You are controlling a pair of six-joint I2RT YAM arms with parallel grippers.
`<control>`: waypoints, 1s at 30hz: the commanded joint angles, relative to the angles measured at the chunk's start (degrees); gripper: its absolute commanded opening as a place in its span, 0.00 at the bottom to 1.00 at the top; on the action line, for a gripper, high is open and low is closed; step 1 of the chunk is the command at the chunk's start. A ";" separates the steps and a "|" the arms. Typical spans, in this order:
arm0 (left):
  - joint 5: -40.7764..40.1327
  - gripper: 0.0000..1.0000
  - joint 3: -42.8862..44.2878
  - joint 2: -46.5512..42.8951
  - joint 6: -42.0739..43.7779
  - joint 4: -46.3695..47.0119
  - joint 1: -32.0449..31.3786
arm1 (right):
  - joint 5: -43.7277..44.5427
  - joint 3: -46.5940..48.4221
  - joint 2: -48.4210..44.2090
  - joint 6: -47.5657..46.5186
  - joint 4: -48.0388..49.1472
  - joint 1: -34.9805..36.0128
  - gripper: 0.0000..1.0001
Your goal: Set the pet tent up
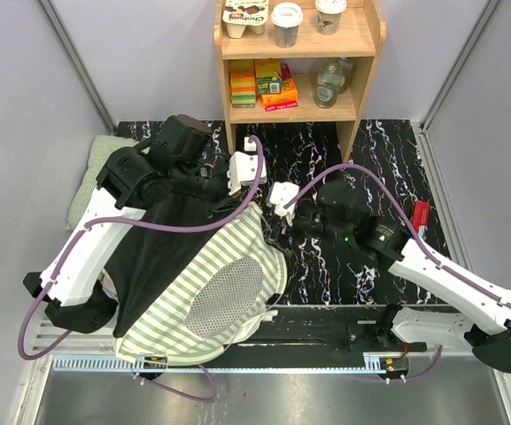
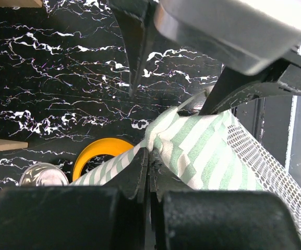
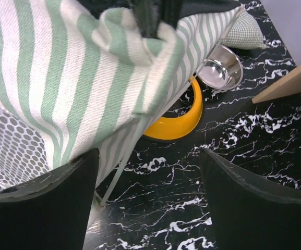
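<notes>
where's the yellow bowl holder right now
The yellow bowl holder lies mid-frame in the right wrist view, half hidden under the pet tent, with the steel bowl beside it.

Black surface (image 1: 388,150), veined with white marble streaks, running right to the back. Pale lilac-grey walls (image 1: 140,53) close in on three sides, with slanted metal posts (image 1: 80,66) at the corners. Against the back wall, a wooden shelf (image 1: 361,42): cups (image 1: 286,22) up top, coloured boxes (image 1: 264,84) and glass jars (image 1: 330,81) below. A brushed metal strip (image 1: 282,398) lines the near edge. The light is flat and even.
</notes>
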 commanded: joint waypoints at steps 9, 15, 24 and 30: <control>-3.71 0.00 -0.60 -2.39 0.80 -5.07 0.14 | -8.95 2.57 -5.05 11.82 0.48 -9.01 0.91; -4.24 0.00 -0.33 -2.83 0.88 -4.45 0.22 | -20.99 -1.47 -8.58 10.86 -0.13 -10.52 0.74; -5.12 0.00 0.20 -3.62 0.88 -4.28 0.31 | -24.97 -9.47 -6.99 16.30 0.21 -10.52 0.66; -4.94 0.00 0.64 -3.71 1.67 -4.28 0.40 | -28.83 -9.83 -2.00 21.14 5.49 -10.52 0.44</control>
